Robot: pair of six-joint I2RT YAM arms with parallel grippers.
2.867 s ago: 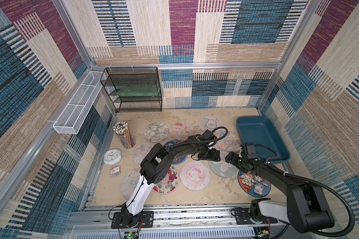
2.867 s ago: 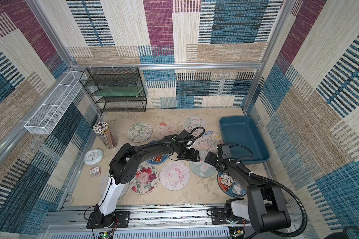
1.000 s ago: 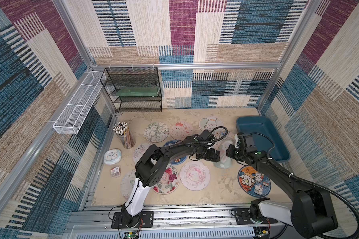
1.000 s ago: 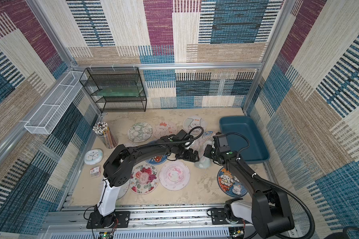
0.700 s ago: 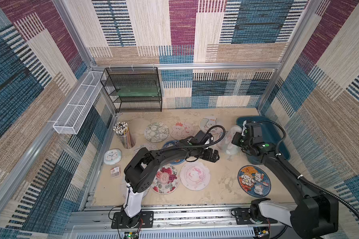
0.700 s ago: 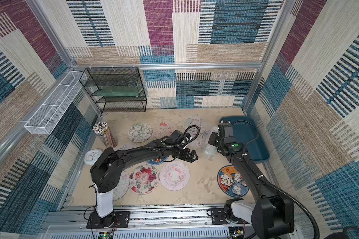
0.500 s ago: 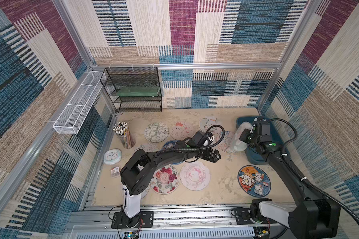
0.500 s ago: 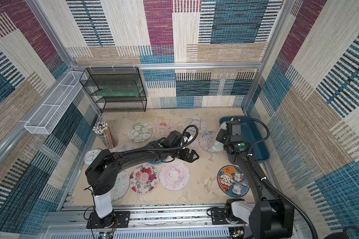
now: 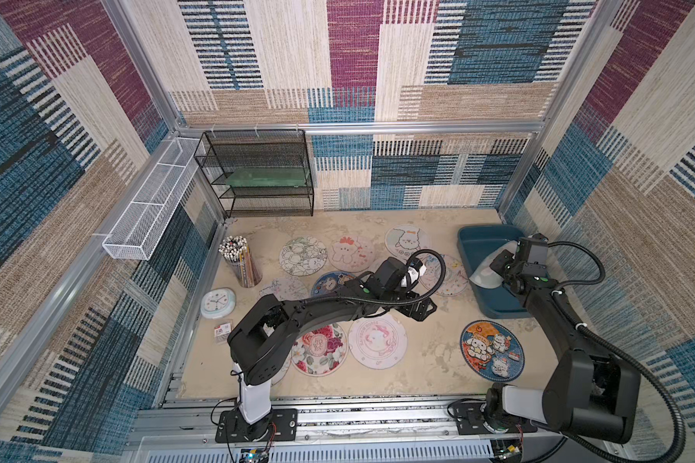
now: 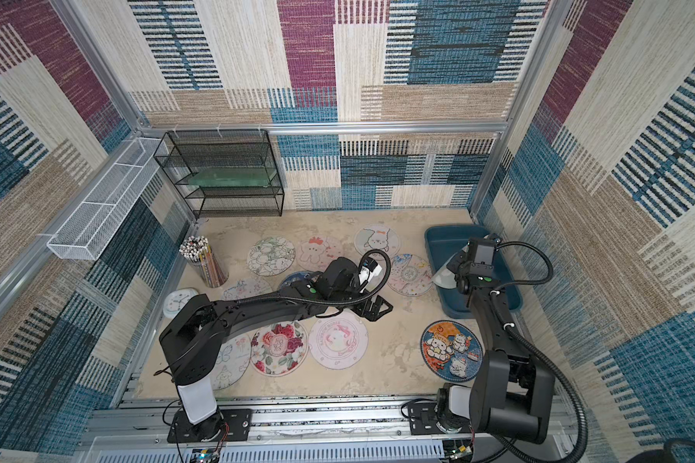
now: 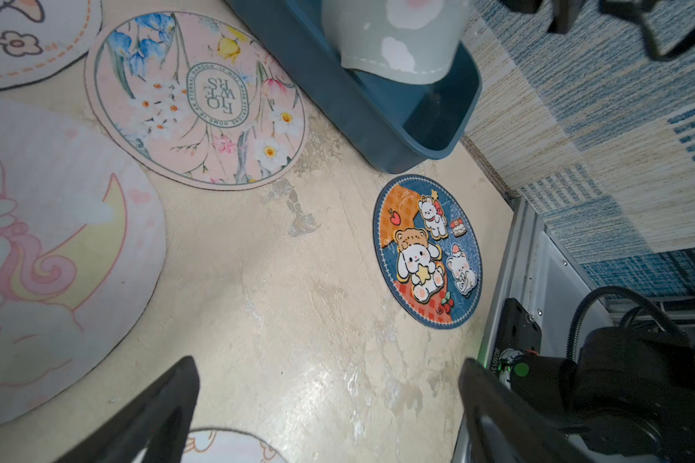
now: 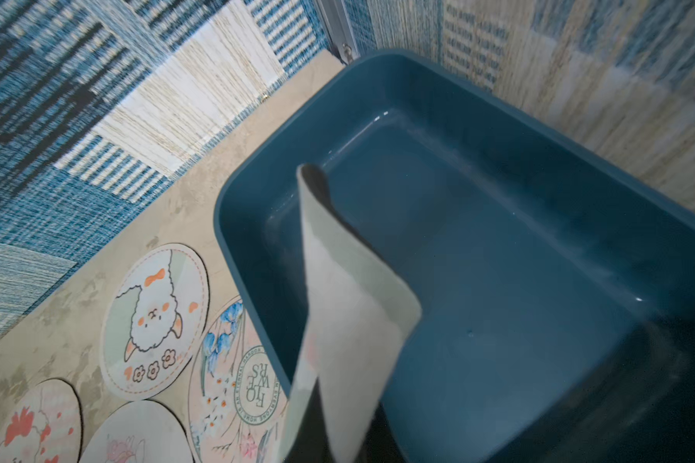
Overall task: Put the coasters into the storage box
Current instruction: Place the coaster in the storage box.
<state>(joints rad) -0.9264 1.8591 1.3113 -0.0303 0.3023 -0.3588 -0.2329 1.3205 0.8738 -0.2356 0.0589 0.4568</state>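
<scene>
My right end effector [image 9: 499, 267] grips mint coaster [image 9: 484, 274] over empty storage box [image 9: 479, 241], 2 o'clock; left end effector [image 9: 420, 311] open; others wait.

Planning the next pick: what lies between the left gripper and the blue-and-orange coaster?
Bare tabletop only, from the left gripper to the blue-and-orange coaster, as the left wrist view shows.

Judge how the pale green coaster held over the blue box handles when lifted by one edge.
Likely floppy: the pale green coaster curls where the right gripper pinches its edge. Probably light, hanging from one pinch. It may drape on the storage box wall, not land flat.
</scene>
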